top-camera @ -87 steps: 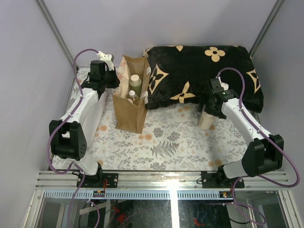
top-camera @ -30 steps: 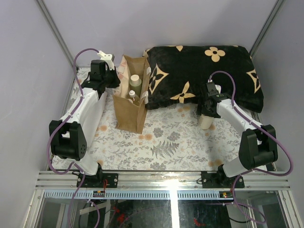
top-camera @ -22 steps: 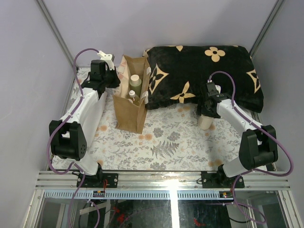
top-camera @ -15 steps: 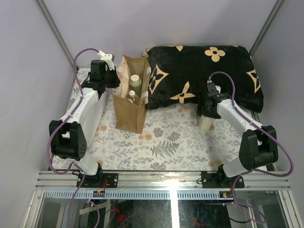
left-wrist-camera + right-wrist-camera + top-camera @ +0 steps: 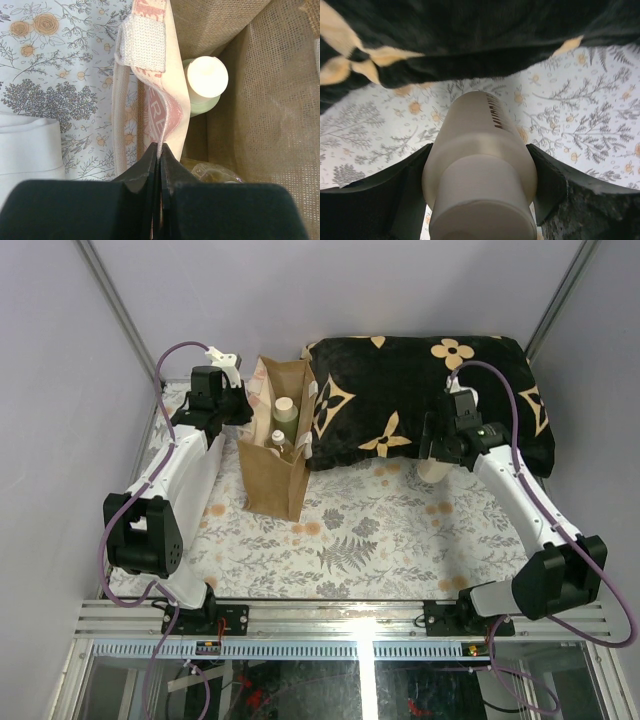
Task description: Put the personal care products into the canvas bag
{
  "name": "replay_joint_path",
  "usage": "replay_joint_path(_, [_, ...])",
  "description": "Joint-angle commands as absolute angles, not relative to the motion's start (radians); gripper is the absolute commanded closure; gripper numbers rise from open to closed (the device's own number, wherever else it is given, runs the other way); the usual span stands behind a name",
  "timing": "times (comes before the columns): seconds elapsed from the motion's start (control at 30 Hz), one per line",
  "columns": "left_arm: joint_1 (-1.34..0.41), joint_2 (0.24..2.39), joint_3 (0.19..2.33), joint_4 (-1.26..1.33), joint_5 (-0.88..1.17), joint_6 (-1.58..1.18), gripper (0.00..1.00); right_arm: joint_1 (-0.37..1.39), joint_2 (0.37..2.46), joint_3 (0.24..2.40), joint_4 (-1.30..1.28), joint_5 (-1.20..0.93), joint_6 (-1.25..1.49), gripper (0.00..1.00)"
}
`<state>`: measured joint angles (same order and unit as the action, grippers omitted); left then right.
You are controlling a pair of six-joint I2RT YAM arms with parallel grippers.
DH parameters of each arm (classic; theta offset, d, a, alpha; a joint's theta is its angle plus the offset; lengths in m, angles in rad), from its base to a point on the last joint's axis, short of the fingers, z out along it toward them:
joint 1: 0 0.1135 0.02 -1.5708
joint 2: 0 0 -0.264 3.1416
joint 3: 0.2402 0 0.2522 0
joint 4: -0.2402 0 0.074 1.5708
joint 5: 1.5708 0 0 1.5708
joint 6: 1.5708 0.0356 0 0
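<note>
The white-shelled left arm and right arm carry bulky rounded black joints and thin looping purple cables.

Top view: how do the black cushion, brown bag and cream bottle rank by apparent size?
1. black cushion, by far the largest.
2. canvas bag.
3. cream bottle, smallest, though only partly visible under the right gripper that holds it.
</note>
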<state>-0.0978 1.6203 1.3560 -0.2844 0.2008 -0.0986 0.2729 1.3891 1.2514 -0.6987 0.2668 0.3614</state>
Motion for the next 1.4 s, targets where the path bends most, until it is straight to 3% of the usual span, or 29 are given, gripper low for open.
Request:
replay_joint_path(0.0, [-0.107, 1.632, 1.362, -0.230, 0.194, -0.081, 1.00, 0.277, 1.347, 1.391, -0.651, 0.249, 0.309, 0.84])
replay_joint_path(0.33, [-0.107, 1.641, 1.370, -0.220, 0.190, -0.091, 1.00, 0.278, 1.423, 1.619, -0.542, 0.180, 0.216, 0.85])
replay_joint_path(0.6, [-0.107, 1.641, 1.378, -0.209, 0.175, -0.096, 1.00, 0.288, 1.567, 1.859, -0.373, -0.001, 0.184, 0.85])
replay_joint_path(1.03, [-0.107, 1.608, 1.346, -0.183, 0.163, -0.122, 1.00, 0.462, 1.883, 2.292, -0.299, -0.186, 0.140, 0.84])
replay_joint_path(1.37, [-0.108, 1.594, 1.333, -0.179, 0.155, -0.121, 1.00, 0.546, 1.936, 2.310, -0.171, -0.372, 0.196, 0.83])
